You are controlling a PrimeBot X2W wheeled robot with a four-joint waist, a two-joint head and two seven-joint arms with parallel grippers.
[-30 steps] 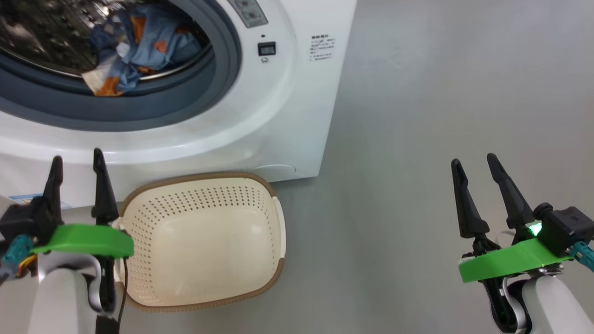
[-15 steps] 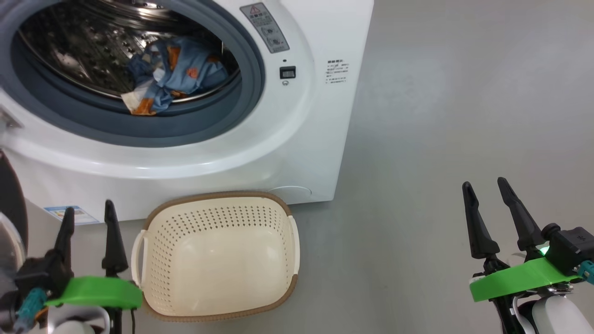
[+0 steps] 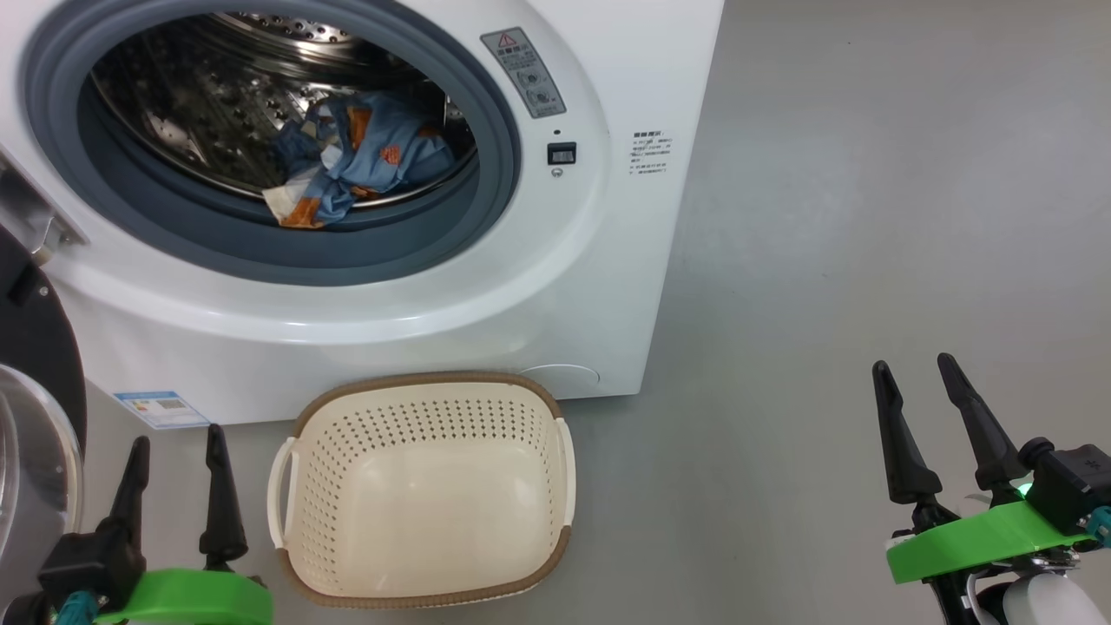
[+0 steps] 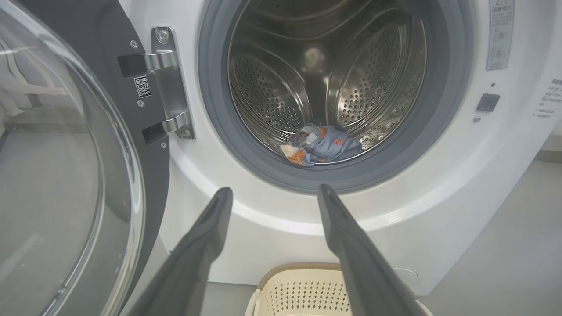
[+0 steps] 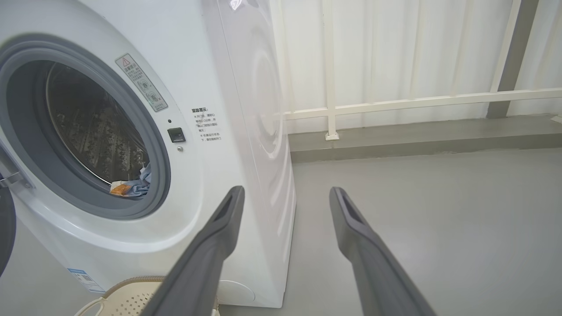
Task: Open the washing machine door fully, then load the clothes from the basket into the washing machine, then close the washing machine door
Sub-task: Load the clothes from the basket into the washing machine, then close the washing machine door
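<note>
The white washing machine (image 3: 599, 78) stands with its mouth uncovered, and its black door (image 3: 39, 347) with the glass bowl (image 4: 48, 175) is swung out to the left. The light-blue clothes (image 3: 356, 161) lie bunched at the front of the steel drum (image 4: 316, 79), also seen as clothes (image 4: 318, 144) in the left wrist view. On the floor before the machine sits the cream basket (image 3: 425, 486) with nothing in it. My left gripper (image 3: 178, 438) is open, low and just left of the basket. My right gripper (image 3: 916, 369) is open over bare floor, far right of the machine.
Grey floor (image 3: 868, 217) stretches to the right of the machine. A white railing (image 5: 417, 103) and curtain stand behind it, with a low grey kerb (image 5: 417, 138) at their foot. The door's metal hinge (image 4: 169, 83) sits at the left of the opening.
The head camera has tilted up and back, so the whole scene slid down and right, bringing more of the drum and the door into view. Both grippers sit lower in the picture, still open.
</note>
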